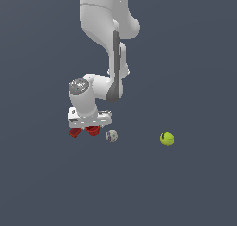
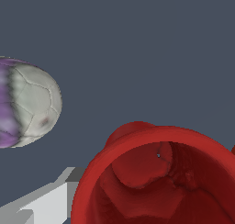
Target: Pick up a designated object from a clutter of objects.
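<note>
Red and round, the cup (image 2: 156,182) sits directly beneath the gripper (image 1: 89,126), its open mouth filling much of the wrist view. One pale gripper finger (image 2: 46,202) shows just beside its rim; whether the jaws are spread or closed on the cup cannot be told. A second red shape (image 1: 74,132), partly hidden by the hand, lies just beside it. Near the gripper rests a whitish ball with purple patches (image 2: 25,103). Well apart from the gripper lies a yellow-green tennis ball (image 1: 167,139).
</note>
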### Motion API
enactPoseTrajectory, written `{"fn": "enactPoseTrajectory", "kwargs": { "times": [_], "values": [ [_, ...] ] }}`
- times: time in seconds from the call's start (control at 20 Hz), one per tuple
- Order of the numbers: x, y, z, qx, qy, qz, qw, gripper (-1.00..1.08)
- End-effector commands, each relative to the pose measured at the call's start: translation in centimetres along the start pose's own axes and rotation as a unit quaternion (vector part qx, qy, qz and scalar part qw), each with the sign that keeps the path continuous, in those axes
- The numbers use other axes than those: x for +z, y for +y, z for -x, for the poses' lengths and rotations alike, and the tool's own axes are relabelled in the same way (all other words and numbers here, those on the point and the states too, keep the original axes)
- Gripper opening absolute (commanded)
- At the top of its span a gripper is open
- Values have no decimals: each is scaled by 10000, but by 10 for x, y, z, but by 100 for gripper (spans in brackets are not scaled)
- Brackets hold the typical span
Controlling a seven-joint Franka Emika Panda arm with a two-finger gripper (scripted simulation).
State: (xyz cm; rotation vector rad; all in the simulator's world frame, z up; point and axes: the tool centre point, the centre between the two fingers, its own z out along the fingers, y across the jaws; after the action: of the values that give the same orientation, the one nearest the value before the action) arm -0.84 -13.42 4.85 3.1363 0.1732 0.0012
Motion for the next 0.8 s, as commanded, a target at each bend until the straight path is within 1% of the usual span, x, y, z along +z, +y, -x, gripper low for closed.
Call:
{"fn": "enactPoseTrajectory", "kwargs": {
  "times": [0.0,0.4,0.75],
  "values": [
    [1,-1,0,-6,-5,-2,10000,-100],
    [-2,0,-1,-1,2,0,10000,-100],
    [-26,4,-8,-1,2,0,10000,-100]
  ]
}}
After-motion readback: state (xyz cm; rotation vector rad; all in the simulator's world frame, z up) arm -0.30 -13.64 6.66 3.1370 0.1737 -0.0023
